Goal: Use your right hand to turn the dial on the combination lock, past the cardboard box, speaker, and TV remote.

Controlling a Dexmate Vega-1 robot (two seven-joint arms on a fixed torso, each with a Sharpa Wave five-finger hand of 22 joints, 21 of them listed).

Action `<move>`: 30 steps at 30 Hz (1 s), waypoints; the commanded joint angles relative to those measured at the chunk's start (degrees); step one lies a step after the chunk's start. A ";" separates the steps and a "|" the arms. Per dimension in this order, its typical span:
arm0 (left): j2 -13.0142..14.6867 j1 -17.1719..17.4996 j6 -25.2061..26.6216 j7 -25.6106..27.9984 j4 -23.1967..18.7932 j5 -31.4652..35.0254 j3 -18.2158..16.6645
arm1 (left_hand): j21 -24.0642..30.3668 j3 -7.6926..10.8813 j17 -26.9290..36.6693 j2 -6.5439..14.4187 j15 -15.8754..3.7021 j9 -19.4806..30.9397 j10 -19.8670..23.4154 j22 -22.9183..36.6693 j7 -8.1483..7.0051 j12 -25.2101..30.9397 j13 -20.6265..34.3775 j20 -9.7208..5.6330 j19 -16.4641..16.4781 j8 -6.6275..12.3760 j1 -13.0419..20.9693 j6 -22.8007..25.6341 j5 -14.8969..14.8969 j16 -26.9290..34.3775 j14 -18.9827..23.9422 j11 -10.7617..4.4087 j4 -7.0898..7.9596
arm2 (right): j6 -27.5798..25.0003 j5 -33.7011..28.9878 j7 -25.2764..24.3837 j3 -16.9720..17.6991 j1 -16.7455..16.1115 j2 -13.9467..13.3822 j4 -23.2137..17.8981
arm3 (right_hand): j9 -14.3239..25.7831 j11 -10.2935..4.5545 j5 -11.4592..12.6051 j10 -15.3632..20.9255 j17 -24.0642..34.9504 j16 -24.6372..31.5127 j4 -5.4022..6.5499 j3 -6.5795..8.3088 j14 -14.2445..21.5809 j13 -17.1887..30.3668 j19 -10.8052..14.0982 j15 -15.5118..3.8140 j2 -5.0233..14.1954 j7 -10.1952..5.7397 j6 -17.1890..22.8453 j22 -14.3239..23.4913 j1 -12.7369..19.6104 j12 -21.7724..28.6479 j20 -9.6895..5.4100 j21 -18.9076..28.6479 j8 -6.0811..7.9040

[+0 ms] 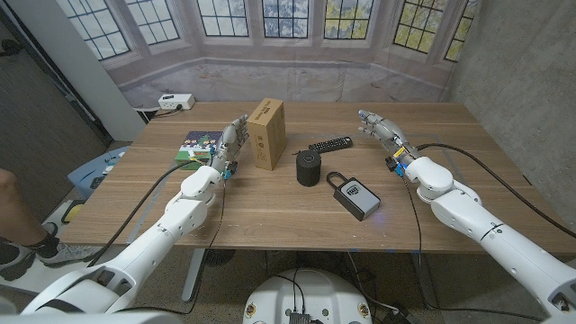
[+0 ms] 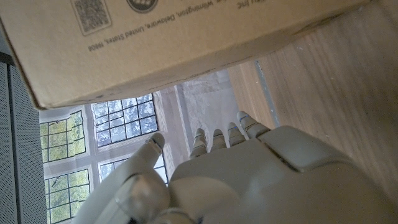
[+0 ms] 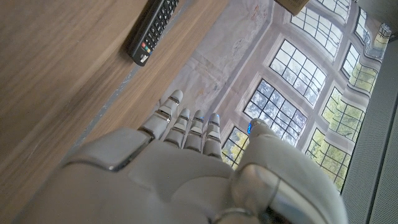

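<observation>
So the combination lock [image 1: 354,194] was lying flat on the wooden bench [image 1: 270,211], toward the robot's side of the middle, shackle pointing back toward the little black speaker [image 1: 309,168] just beside it. The right hand [image 1: 382,128] wasn't anywhere on it, it hung over the bench further back and off to the right, well apart from the lock, fingers stretched out and close together, nothing in it. From the right wrist view you could see those fingers [image 3: 186,124] straight and together-ish with the thumb out to the side, and the TV remote [image 3: 152,28] lying on the wood just past them. In the head view the remote [image 1: 330,143] sat behind the speaker, between the cardboard box [image 1: 268,133] and the right hand. The box stood upright left of the speaker. The left hand [image 1: 230,141] stood right next to the box's left face, fingers up and apart, holding nothing; I couldn't tell if it actually touched the cardboard. There was a green booklet [image 1: 202,146] lying on the bench to the left of that hand.
</observation>
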 commanded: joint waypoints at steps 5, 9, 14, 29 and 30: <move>-1.17 -1.79 -1.29 -1.36 3.14 -0.08 0.22 | 0.14 0.24 0.24 0.20 0.23 0.33 0.16 0.10 0.07 0.40 0.21 0.20 0.67 0.25 0.52 0.66 0.13 0.07 0.19 0.19 -0.04 | -4.84 -6.03 -1.62 -1.01 -0.82 -4.09 -6.58 | 0.18 0.60 0.10 1.27 0.12 0.46 0.21 -0.70 0.63 0.06 0.98 -2.26 -0.44 0.97 0.43 0.07 -1.59 0.41 -3.75 0.42 0.27; -1.23 -1.86 -1.74 -1.37 3.23 0.05 0.18 | 0.15 0.27 0.25 0.20 0.33 0.35 0.25 0.10 0.02 0.42 0.21 0.20 0.72 0.29 0.51 0.97 0.12 0.09 0.27 0.21 -0.03 | -6.46 -8.36 -2.06 -1.03 -1.28 -5.98 -9.19 | 0.14 1.07 0.16 2.12 0.02 0.55 0.19 -0.79 1.03 0.01 1.22 -1.76 -0.62 1.38 0.82 0.06 -1.88 0.63 -3.48 0.47 0.37; -0.99 -1.03 -1.91 -0.64 1.80 0.08 -0.08 | 0.15 0.29 0.26 0.18 0.32 0.36 0.33 0.11 0.05 0.43 0.22 0.24 0.75 0.27 0.50 1.13 0.11 0.07 0.28 0.31 -0.03 | -8.43 -10.52 -2.41 -0.49 -2.54 -8.55 -12.90 | 0.09 1.44 0.20 2.71 -0.11 0.49 0.08 -0.89 1.15 -0.08 1.28 -1.57 -0.88 1.99 1.38 0.05 -2.10 0.70 -3.39 0.45 0.51; 0.40 3.24 -1.92 2.22 -4.17 0.56 -0.64 | 0.15 0.35 0.28 0.14 0.40 0.39 0.40 0.11 0.10 0.40 0.23 0.26 0.84 0.15 0.43 1.44 0.09 0.07 0.39 0.28 -0.01 | -11.50 -15.68 -2.31 1.17 -6.89 -14.49 -20.60 | 0.01 1.14 0.32 2.75 -0.40 0.24 -0.29 -0.76 1.05 -0.20 0.94 -1.58 -0.98 1.82 1.35 0.04 -2.21 0.40 -3.40 0.26 0.31; 0.50 3.48 -1.92 2.33 -4.47 0.56 -0.70 | 0.16 0.36 0.28 0.13 0.41 0.40 0.45 0.11 0.08 0.42 0.23 0.25 0.89 0.13 0.43 1.45 0.09 0.07 0.39 0.30 0.00 | -11.42 -16.03 -2.07 1.11 -6.87 -14.69 -20.69 | 0.00 1.13 0.33 2.76 -0.43 0.23 -0.34 -0.75 1.07 -0.21 0.94 -1.54 -1.00 1.89 1.38 0.04 -2.20 0.38 -3.36 0.26 0.31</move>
